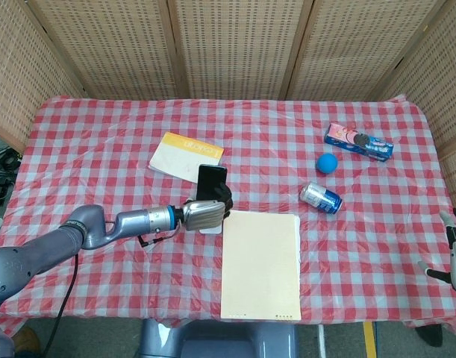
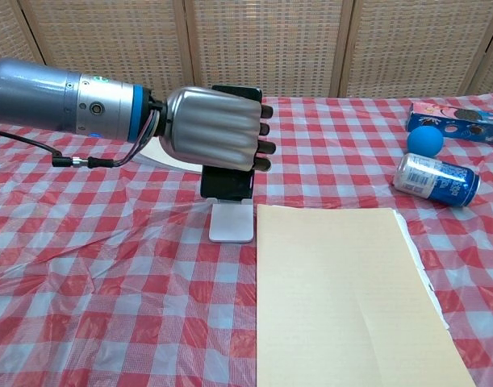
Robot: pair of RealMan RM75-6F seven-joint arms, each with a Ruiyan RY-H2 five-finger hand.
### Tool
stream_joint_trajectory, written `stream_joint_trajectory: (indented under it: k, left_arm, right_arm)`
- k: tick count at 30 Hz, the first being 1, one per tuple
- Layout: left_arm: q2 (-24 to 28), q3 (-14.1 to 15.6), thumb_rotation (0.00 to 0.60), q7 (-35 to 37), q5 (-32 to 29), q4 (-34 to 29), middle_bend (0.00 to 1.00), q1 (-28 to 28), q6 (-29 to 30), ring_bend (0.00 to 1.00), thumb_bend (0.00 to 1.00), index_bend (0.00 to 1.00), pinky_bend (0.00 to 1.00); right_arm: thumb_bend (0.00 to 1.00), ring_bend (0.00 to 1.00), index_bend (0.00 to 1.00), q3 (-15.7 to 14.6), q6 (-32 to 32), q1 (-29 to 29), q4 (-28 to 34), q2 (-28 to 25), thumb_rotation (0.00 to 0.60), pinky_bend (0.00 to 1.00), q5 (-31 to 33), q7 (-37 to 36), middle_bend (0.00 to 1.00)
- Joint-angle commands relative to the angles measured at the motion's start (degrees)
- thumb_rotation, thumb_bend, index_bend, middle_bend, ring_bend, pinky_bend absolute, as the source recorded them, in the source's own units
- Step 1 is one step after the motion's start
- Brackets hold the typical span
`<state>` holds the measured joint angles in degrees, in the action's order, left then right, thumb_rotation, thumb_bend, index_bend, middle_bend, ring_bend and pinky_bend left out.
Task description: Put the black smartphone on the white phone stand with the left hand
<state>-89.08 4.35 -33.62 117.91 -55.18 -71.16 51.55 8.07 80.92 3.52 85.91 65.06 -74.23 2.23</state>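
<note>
Black smartphone [image 2: 227,179] is held upright, long axis vertical, by the left hand [image 2: 214,127], fingers [image 2: 261,147] wrapped around it, over the white phone stand [image 2: 231,222].

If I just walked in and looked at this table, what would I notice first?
Probably the big silver left hand in the middle of the red checked table, holding a black smartphone upright right over the white phone stand. Next, the large cream paper pad lying just to its right. At the far right lie a blue ball and a tipped-over can.
</note>
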Motion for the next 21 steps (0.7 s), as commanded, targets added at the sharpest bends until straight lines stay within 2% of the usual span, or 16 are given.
stream_joint_trajectory:
  k: [1, 3, 5, 7, 8, 16, 21]
  left_arm:
    - [-0.31, -0.15, 0.600, -0.28, -0.63, 0.23, 0.38, 0.31, 0.45, 0.48, 0.18, 0.52, 0.39]
    - [-0.29, -0.34, 0.600, -0.64, -1.42, 0.21, 0.31, 0.58, 0.11, 0.42, 0.15, 0.43, 0.35]
    - [0.17, -0.56, 0.600, -1.04, -2.40, -0.56, 0.13, 0.92, -0.36, 0.28, 0.06, 0.20, 0.29]
    - [0.86, -0.44, 0.600, -0.92, -2.86, -1.60, 0.02, 1.16, -0.36, 0.18, 0.01, 0.05, 0.22]
    - [1.26, -0.33, 0.600, -0.77, -3.01, -2.16, 0.00, 1.22, -0.39, 0.15, 0.00, 0.01, 0.20]
    - [6.22, 0.53, 0.600, 0.36, -3.31, -6.86, 0.00, 2.62, 2.77, 0.01, 0.00, 0.00, 0.08]
    - [11.21, 0.27, 0.600, 2.82, -4.76, -11.07, 0.00, 5.69, 8.36, 0.00, 0.00, 0.00, 0.01]
  right_arm:
    - [0.00, 0.00, 0.00, -0.03, 0.09, -0.05, 0.03, -0.04, 0.600, 0.00, -0.07, -0.04, 0.00]
    - [0.00, 0.00, 0.00, -0.04, 0.13, -0.08, 0.07, -0.09, 0.600, 0.00, -0.10, -0.08, 0.00]
    - [0.00, 0.00, 0.00, -0.04, 0.13, -0.07, 0.16, -0.14, 0.600, 0.00, -0.09, -0.01, 0.00]
    - [0.00, 0.00, 0.00, -0.07, 0.12, -0.10, 0.18, -0.16, 0.600, 0.00, -0.05, 0.02, 0.00]
    - [0.00, 0.00, 0.00, -0.08, 0.09, -0.09, 0.19, -0.16, 0.600, 0.00, -0.06, 0.04, 0.00]
    - [0.00, 0.00, 0.00, -0.30, -0.10, 0.11, 0.50, -0.04, 0.600, 0.00, -0.33, 0.72, 0.00]
    - [0.00, 0.00, 0.00, -0.59, -0.32, 0.33, 0.86, 0.09, 0.600, 0.00, -0.75, 1.27, 0.00]
